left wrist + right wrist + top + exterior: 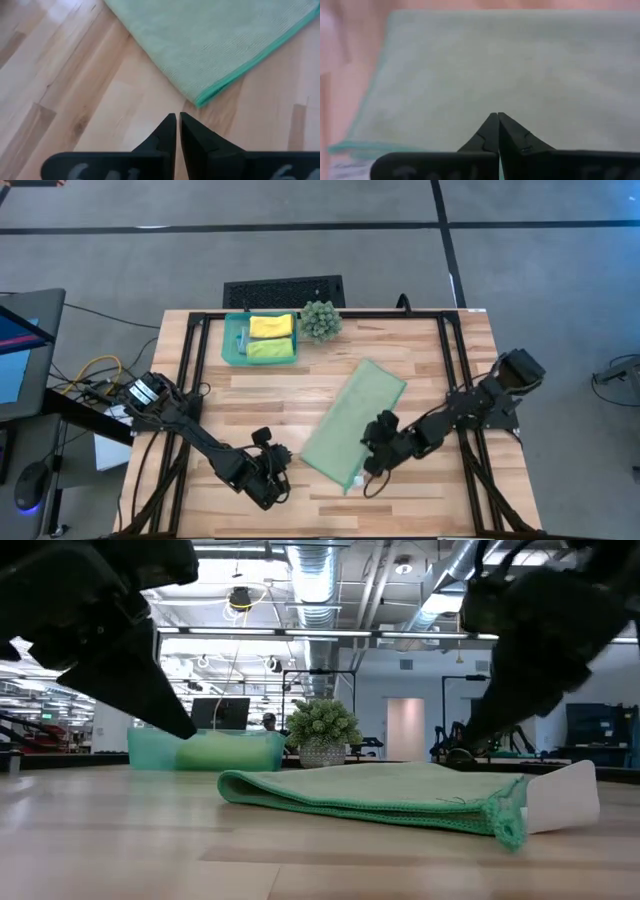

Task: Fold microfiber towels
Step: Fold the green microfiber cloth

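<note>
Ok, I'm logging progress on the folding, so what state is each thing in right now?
Pale sage green towel: folded over, lying flat mid-table, not gripped.
Yellow towel: folded, in the tray.
Lime green towel: folded, in the tray.
Teal tray: holding two towels.
Left gripper: shut, empty, off the towel's corner.
Right gripper: shut, empty, over the towel.

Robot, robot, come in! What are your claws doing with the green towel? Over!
Left gripper shut, off the towel. Right gripper shut at its near edge, grip unclear. Towel folded, flat. Nothing in the way.

Teal tray [232, 340] beside spiky plant [320, 319] (both at the wooden table's [420, 370] far edge).
</note>
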Motion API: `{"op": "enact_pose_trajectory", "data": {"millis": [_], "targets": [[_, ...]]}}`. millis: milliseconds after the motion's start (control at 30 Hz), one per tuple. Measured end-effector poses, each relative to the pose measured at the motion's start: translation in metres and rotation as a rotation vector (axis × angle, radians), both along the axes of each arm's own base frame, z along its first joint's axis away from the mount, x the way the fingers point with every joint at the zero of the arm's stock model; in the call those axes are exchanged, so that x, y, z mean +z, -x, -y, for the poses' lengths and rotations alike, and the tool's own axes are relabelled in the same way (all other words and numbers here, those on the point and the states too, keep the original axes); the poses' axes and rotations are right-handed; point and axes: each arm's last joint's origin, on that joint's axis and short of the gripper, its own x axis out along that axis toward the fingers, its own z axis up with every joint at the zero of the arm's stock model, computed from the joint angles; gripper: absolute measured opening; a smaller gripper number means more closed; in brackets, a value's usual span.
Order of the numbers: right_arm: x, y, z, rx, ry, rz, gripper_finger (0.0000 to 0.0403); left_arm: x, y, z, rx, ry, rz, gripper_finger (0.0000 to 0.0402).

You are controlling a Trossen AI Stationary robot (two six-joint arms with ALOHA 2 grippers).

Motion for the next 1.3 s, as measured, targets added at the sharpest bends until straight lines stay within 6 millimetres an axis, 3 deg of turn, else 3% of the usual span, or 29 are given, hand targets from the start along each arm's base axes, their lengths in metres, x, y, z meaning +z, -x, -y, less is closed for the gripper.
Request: {"op": "enact_pose_trajectory", "data": {"millis": [133, 267, 400, 500, 567, 733, 833, 933, 1033, 1133, 1300], "targets": [[-0.021, -0.004, -0.010, 0.062, 0.005, -0.047, 0.0014, -0.008, 0.001, -0.004, 0.027, 0.016, -0.017, 0.0015], [-0.032, -0.004, 0.002, 0.029, 0.047, -0.138, 0.0014, -0.024, -0.001, -0.005, 0.015, 0.056, 0.003, 0.0015], [-0.025, 0.007, 0.019, -0.027, 0.131, -0.243, 0.0013, -0.040, -0.013, 0.007, -0.072, 0.074, 0.046, 0.0015], [-0.007, 0.013, 0.015, -0.045, 0.168, -0.161, 0.0007, -0.039, -0.027, 0.019, -0.135, 0.076, 0.088, 0.0015], [0.002, 0.009, 0.006, -0.032, 0.137, -0.061, 0.0005, -0.028, -0.036, 0.023, -0.138, 0.056, 0.109, 0.0015], [0.006, -0.003, -0.014, -0.001, 0.029, 0.120, 0.0012, -0.009, -0.060, 0.000, -0.054, -0.108, 0.059, 0.0015], [-0.010, -0.007, -0.019, 0.053, -0.009, 0.068, 0.0014, -0.017, -0.072, -0.018, -0.072, -0.077, -0.018, 0.0015], [-0.022, -0.006, -0.021, 0.103, -0.021, -0.004, 0.0013, -0.034, -0.079, -0.020, -0.110, -0.002, -0.060, 0.0015], [-0.027, 0.000, -0.020, 0.116, 0.008, -0.074, 0.0010, -0.039, -0.084, -0.007, -0.179, 0.033, -0.033, 0.0015], [-0.019, 0.004, -0.018, 0.116, 0.017, -0.081, 0.0010, -0.030, -0.086, 0.016, -0.260, 0.090, -0.010, 0.0015], [-0.004, 0.007, -0.023, 0.126, 0.013, -0.008, 0.0018, 0.014, -0.094, 0.044, -0.342, 0.049, 0.086, 0.0015]]}}
